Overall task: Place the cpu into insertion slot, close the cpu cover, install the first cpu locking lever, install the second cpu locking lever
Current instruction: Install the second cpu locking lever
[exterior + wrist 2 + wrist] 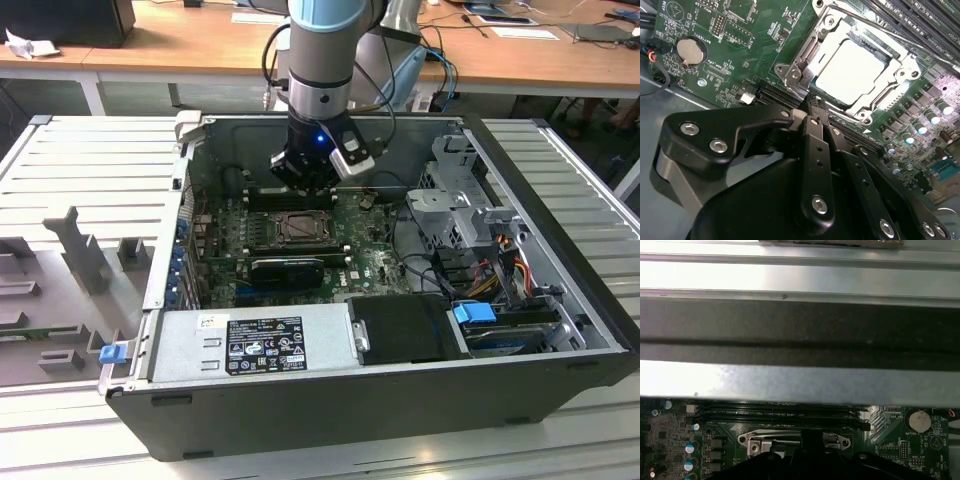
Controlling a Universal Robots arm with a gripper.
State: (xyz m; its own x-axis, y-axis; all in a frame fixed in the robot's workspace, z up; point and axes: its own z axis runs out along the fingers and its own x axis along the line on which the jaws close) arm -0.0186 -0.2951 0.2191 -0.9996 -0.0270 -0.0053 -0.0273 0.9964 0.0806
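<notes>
Second wrist view: cpu (852, 70) seated in insertion slot (832, 22), cpu cover (890, 95) down around it. Gripper (815, 102) fingers pressed together, nothing held, tips at the socket's 7 o'clock corner by a silver latch (795, 75). Exterior view: gripper (305, 185) at 12 o'clock of socket inside computer case (390, 410).

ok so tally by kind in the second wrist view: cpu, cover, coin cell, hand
cpu: 1
cover: 1
coin cell: 1
hand: 1
total: 4
</notes>
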